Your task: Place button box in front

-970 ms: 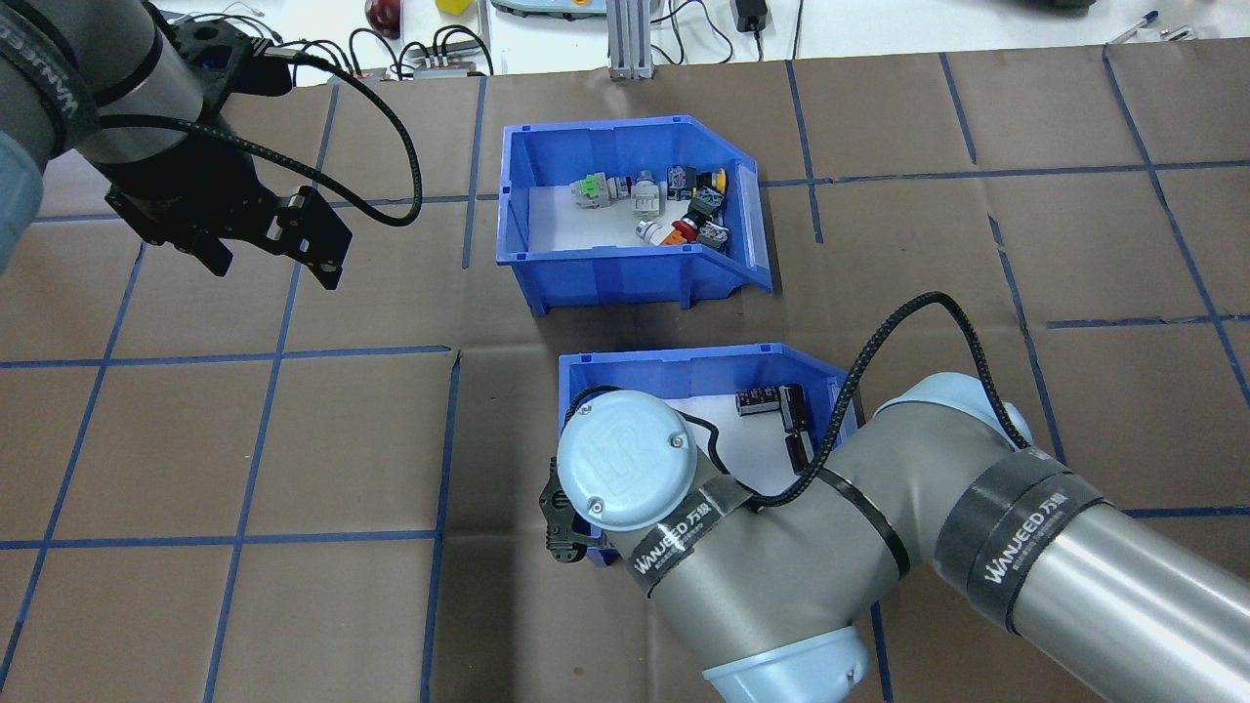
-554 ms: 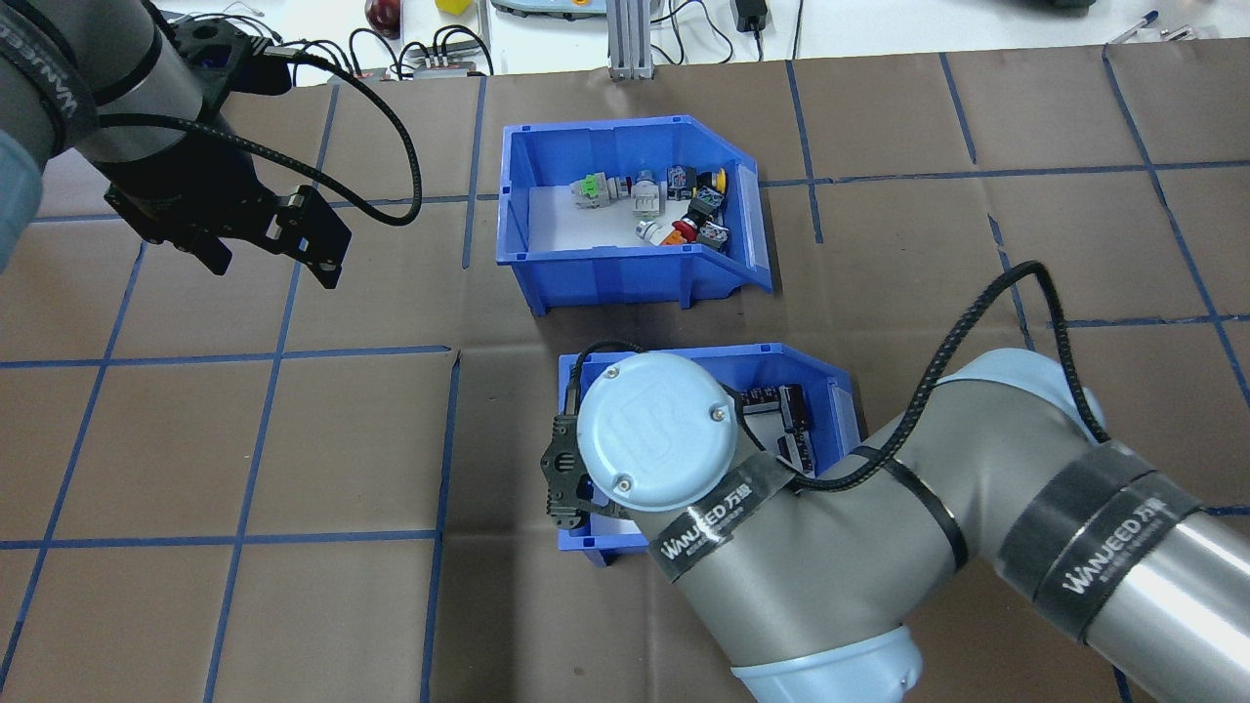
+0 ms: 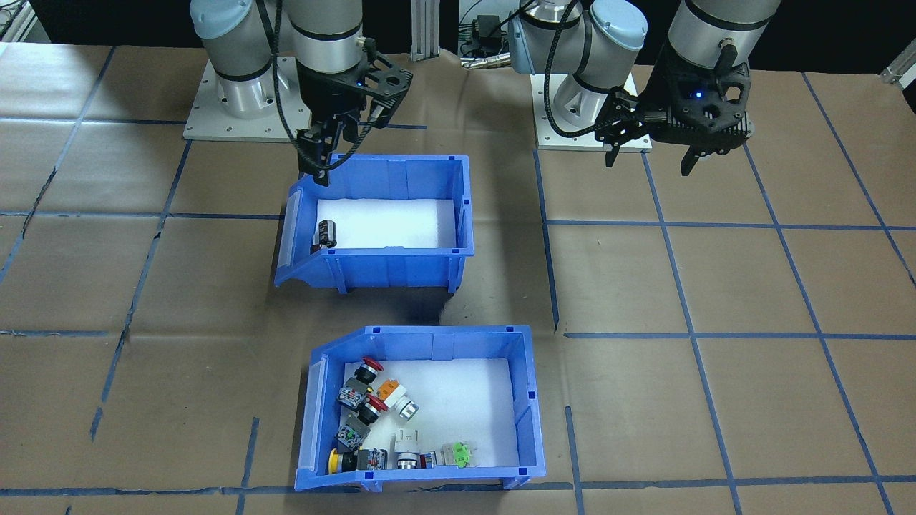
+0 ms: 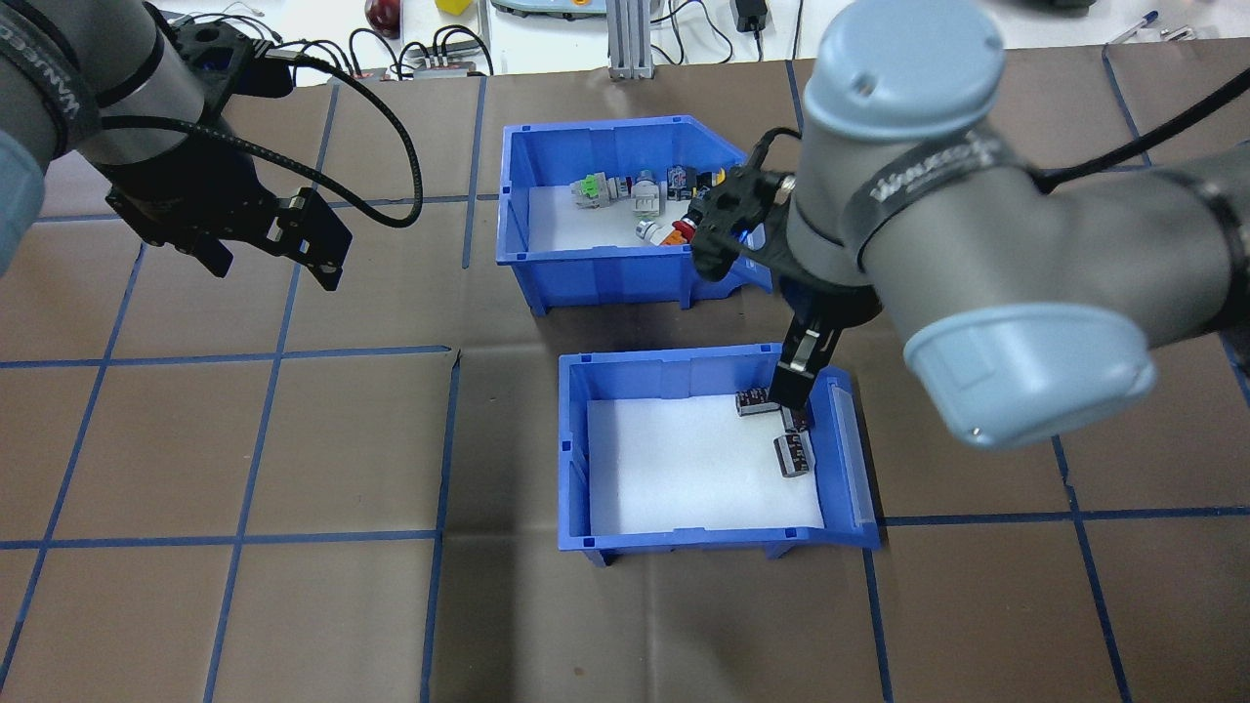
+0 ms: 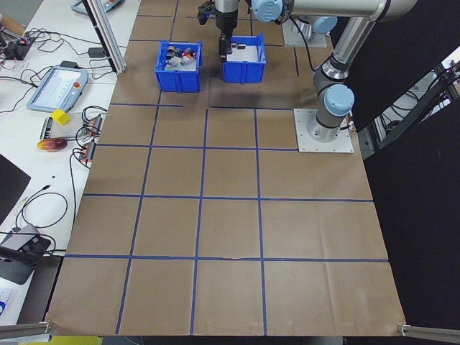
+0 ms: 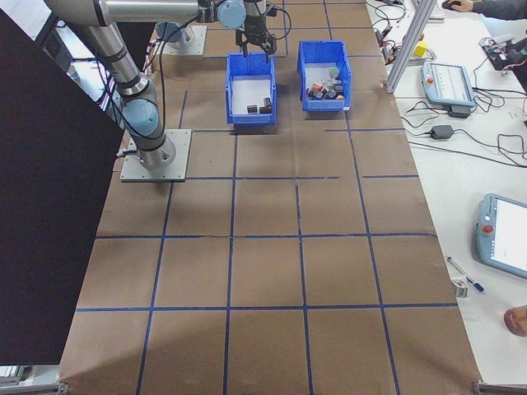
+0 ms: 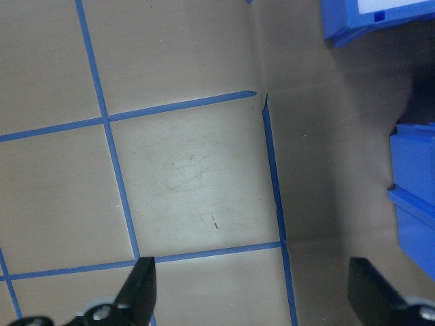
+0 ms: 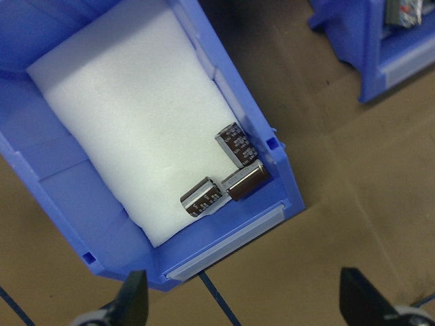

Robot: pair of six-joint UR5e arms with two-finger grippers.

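The button box (image 4: 625, 220) — a blue plastic bin with a sloped cut-away end, a white foam floor and a scatter of small red, yellow, orange and green push-buttons (image 3: 372, 422) — sits flat on the brown paper-covered table (image 4: 244, 439), on the far side from the robot's base. Just nearer the robot, across a narrow strip of bare paper, stands the like blue bin (image 4: 703, 449) with black cylinders (image 8: 228, 173) bunched at its cut-away end; the two do not touch. If "in front" means the side away from the robot, the button box seems to be where it belongs already, which would explain why neither claw holds anything. The right gripper (image 8: 241, 305) hangs above the cylinder bin's sloped end, on the button-box side of it, fingers spread wide and empty in its wrist view, with the bin well below them. The left gripper (image 7: 255, 295) hovers over bare paper well off to the button box's left, its fingers (image 7: 139, 285) also spread, with nothing between them. The cylinder bin is the only thing close to the button box, lying between it and the robot. Beyond the button box, past the table's far edge, an aluminium post (image 4: 630, 39) stands among loose cables (image 4: 430, 49); none of these crowd the box.
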